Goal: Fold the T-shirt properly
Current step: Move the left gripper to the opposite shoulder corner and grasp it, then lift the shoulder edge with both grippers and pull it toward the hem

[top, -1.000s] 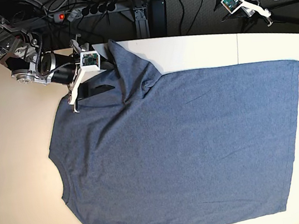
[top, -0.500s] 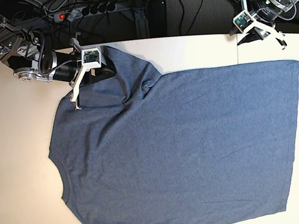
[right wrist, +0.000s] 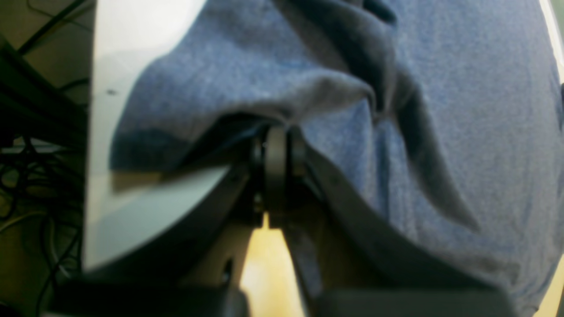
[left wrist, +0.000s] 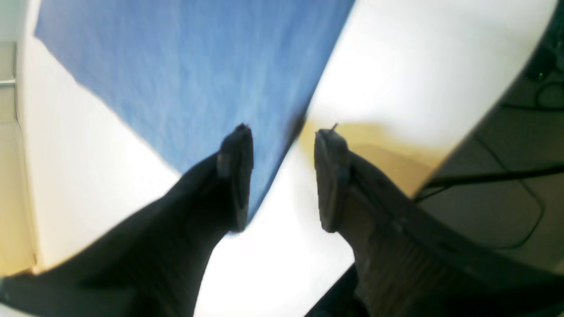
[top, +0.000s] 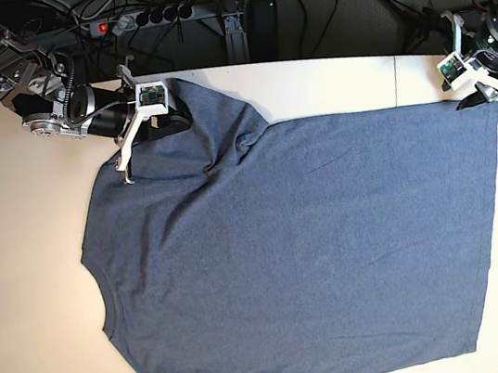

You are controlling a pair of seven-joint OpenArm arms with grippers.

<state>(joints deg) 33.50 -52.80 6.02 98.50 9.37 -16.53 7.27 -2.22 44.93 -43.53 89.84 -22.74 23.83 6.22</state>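
The blue-grey T-shirt [top: 306, 253] lies spread flat on the table, plain side up, collar toward the left edge. My right gripper [top: 169, 118] is at the far-left sleeve. In the right wrist view it [right wrist: 275, 147] is shut on a bunched fold of the T-shirt [right wrist: 440, 110]. My left gripper [top: 480, 96] sits at the shirt's far-right corner. The left wrist view shows it [left wrist: 284, 176] open, one finger [left wrist: 235, 176] over the T-shirt [left wrist: 189, 66] and the other over bare table, straddling the cloth's edge.
The cream table [top: 12, 231] has bare strips left of the shirt and along its back edge [top: 335, 70]. Behind that edge lie a power strip [top: 149, 17], cables and both arm bases. The shirt's lower sleeve reaches the front edge.
My left arm swung from beyond the table's back edge down to the shirt's far-right corner, and its jaws widened. My right gripper closed on the sleeve, which bunched toward it.
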